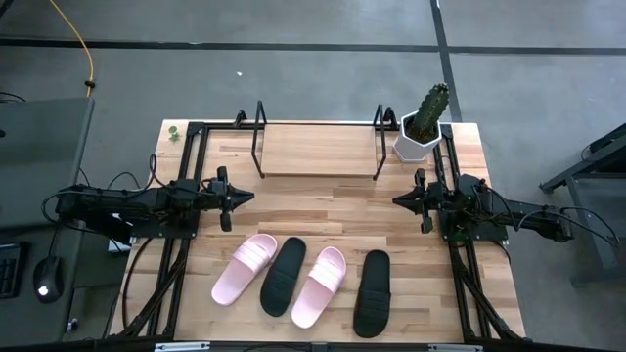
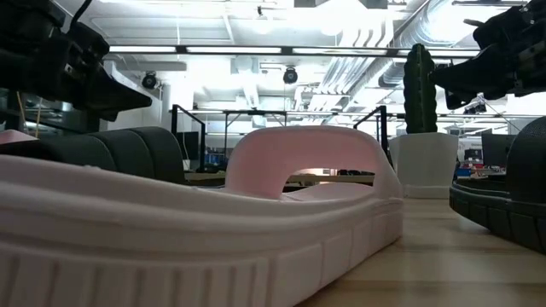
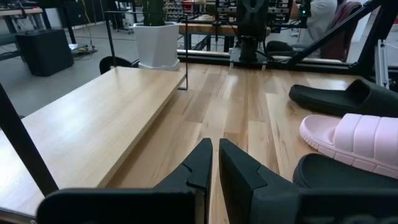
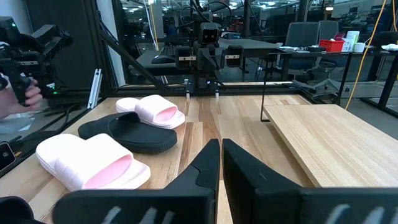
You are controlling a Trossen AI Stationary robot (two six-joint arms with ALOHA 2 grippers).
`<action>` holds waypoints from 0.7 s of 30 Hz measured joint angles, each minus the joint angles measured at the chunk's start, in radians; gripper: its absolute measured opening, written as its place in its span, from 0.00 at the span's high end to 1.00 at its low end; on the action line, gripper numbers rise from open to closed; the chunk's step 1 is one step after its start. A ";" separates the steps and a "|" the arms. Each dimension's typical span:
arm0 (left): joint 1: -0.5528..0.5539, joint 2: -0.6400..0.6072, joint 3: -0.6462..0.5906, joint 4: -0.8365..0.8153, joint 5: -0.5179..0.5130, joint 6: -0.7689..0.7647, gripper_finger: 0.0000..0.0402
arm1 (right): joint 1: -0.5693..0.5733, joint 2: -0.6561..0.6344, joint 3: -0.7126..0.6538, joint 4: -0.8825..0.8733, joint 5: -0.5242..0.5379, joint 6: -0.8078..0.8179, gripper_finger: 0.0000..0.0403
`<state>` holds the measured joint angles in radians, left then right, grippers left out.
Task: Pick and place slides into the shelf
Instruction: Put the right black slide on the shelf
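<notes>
Slides: four in a row on the table [image 1: 323,196], on the near side of both my grippers, none held. From my left: pink slide [image 1: 245,268], black slide [image 1: 284,276], pink slide no. 2 [image 1: 320,285], black slide no. 2 [image 1: 372,292]. First three have long axes tilted alike, far ends leaning toward my right; the last lies approx. straight near-to-far. Can't tell toe from heel.

Shelf [image 1: 319,150] sits past the grippers, wooden board w/ black wire loops at both ends, long axis left-right. White pot w/ cactus [image 1: 423,125] just beyond my right gripper.

My left gripper [image 1: 246,197] and right gripper [image 1: 399,198] face each other, well apart, fingers pressed together, pinching nothing.
</notes>
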<state>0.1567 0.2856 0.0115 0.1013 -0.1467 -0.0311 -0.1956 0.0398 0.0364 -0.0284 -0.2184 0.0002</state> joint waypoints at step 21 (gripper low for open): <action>0.000 0.000 0.000 0.021 0.000 -0.009 0.95 | 0.000 0.000 0.000 0.001 -0.001 0.002 0.97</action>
<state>0.1566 0.2855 0.0113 0.1223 -0.1465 -0.0401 -0.1957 0.0395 0.0364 -0.0278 -0.2190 0.0025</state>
